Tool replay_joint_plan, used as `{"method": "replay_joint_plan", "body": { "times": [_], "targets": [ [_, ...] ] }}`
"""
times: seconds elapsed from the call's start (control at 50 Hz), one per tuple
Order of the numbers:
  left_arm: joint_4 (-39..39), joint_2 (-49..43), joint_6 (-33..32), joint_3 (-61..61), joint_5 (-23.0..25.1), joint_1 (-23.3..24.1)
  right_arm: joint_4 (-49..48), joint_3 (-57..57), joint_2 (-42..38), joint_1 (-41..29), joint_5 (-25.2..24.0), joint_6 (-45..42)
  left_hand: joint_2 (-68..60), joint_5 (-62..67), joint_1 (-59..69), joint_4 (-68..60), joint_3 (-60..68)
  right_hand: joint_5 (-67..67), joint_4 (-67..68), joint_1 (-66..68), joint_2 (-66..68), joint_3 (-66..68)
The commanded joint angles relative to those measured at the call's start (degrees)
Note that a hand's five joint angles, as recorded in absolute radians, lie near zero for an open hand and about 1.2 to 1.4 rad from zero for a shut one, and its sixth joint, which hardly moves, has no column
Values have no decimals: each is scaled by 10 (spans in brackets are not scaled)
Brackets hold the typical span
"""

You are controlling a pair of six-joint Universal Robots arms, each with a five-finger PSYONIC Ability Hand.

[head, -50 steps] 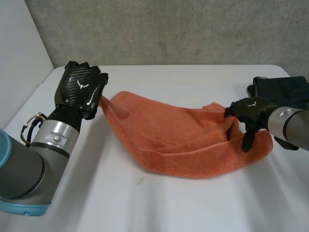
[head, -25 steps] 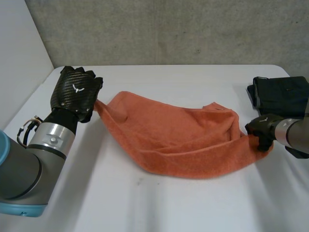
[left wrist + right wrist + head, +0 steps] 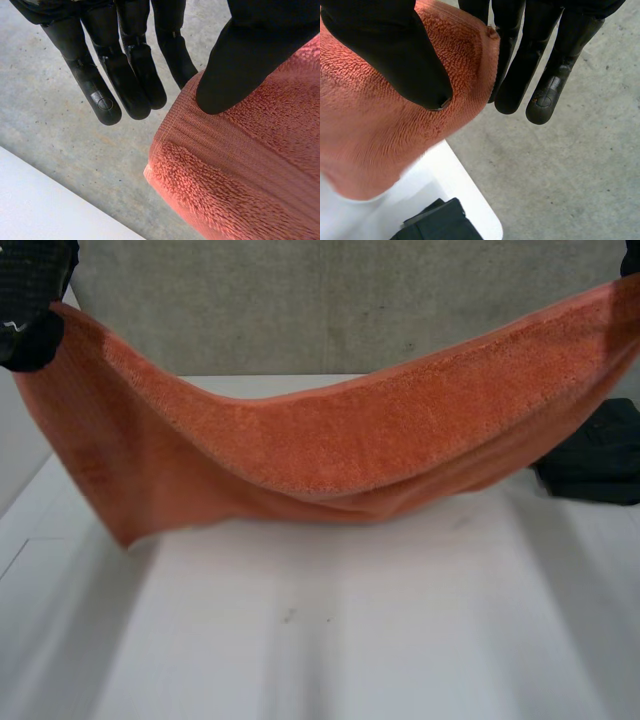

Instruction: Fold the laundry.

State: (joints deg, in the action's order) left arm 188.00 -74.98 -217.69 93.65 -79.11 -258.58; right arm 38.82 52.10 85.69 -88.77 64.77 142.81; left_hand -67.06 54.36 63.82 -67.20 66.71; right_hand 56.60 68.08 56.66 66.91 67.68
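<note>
An orange terry towel (image 3: 330,450) hangs stretched in the air above the white table (image 3: 350,640), sagging in the middle, its lower edge well above the tabletop. My left hand (image 3: 30,310) holds the towel's upper left corner. In the left wrist view the thumb (image 3: 240,60) presses the towel (image 3: 240,170) against straight fingers (image 3: 125,75). My right hand (image 3: 633,252) holds the upper right corner. In the right wrist view its thumb (image 3: 390,50) pinches the towel (image 3: 370,130) against the fingers (image 3: 520,65).
A dark folded garment (image 3: 595,455) lies at the table's right edge, below my right hand (image 3: 435,222). A grey concrete wall (image 3: 330,310) stands behind the table. The table's front half is bare.
The towel lay bunched on the table; now both hands have lifted it high and spread it wide. The right hand closed on its corner before the lift.
</note>
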Motion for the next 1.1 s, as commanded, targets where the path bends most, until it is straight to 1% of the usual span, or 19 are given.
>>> {"method": "replay_joint_plan", "body": {
  "times": [0.02,0.12,0.16,0.18,0.24,0.26,0.32,0.34,0.42,0.44,0.48,0.52,0.56,0.62,0.68,0.76,0.86,1.0,1.1],
  "targets": [
    [-26,-108,0,-40,32,-28,0,12,-47,-9,14,-41,-96,123,128,-95,99,134,119,233,131,123],
    [-24,-217,-4,-63,27,-25,-8,6,-137,-46,56,-58,-86,113,118,-84,89,134,119,233,131,123],
    [-22,-281,-5,-91,26,-25,-29,-12,-185,-75,99,-54,-86,113,118,-84,89,134,119,233,131,123],
    [-22,-302,-5,-102,26,-25,-54,-29,-219,-90,128,-53,-88,115,120,-86,91,134,119,233,131,123],
    [-21,-379,-5,-169,26,-24,-102,-52,-264,-110,163,-51,-88,115,120,-86,91,134,119,233,131,123],
    [-20,-396,-6,-187,27,-21,-144,-68,-288,-120,177,-46,-88,115,120,-86,91,134,119,233,131,123],
    [-4,-454,-11,-271,23,-17,-222,-96,-315,-130,183,-24,-93,120,125,-91,96,134,119,233,131,123],
    [3,-468,-13,-299,19,-15,-281,-112,-329,-134,182,2,-93,120,125,-91,96,134,119,233,131,123],
    [69,-505,-14,-406,-9,-3,-449,-156,-350,-136,188,69,-94,121,127,-93,98,134,119,233,131,123],
    [109,-511,-13,-445,-25,-2,-482,-166,-351,-136,189,81,-94,121,127,-93,98,134,119,233,131,123],
    [154,-512,-10,-470,-38,-1,-565,-190,-351,-136,192,107,-91,118,123,-90,94,134,119,233,131,123],
    [231,-507,-5,-493,-58,1,-611,-205,-351,-136,195,121,-96,123,128,-94,99,134,119,233,131,123],
    [276,-501,2,-494,-68,3,-660,-215,-349,-137,199,136,-98,125,130,-96,101,134,119,233,131,123],
    [336,-482,32,-490,-79,6,-669,-221,-347,-137,200,149,-103,130,135,-101,106,134,119,233,131,123],
    [337,-468,80,-464,-83,4,-661,-221,-350,-136,200,157,-108,135,140,-106,111,134,119,233,131,123],
    [331,-453,111,-404,-80,-2,-615,-210,-355,-136,193,157,-108,135,140,-106,111,134,119,233,131,123],
    [336,-457,114,-310,-68,-3,-553,-193,-377,-136,180,155,-106,133,138,-105,110,134,119,233,131,123],
    [335,-502,109,-190,-47,-1,-452,-123,-426,-136,130,138,-101,128,133,-100,105,134,119,233,131,123],
    [323,-547,95,-139,-50,0,-404,-58,-468,-135,120,69,-98,125,130,-96,101,134,119,233,131,123]
  ]
}}
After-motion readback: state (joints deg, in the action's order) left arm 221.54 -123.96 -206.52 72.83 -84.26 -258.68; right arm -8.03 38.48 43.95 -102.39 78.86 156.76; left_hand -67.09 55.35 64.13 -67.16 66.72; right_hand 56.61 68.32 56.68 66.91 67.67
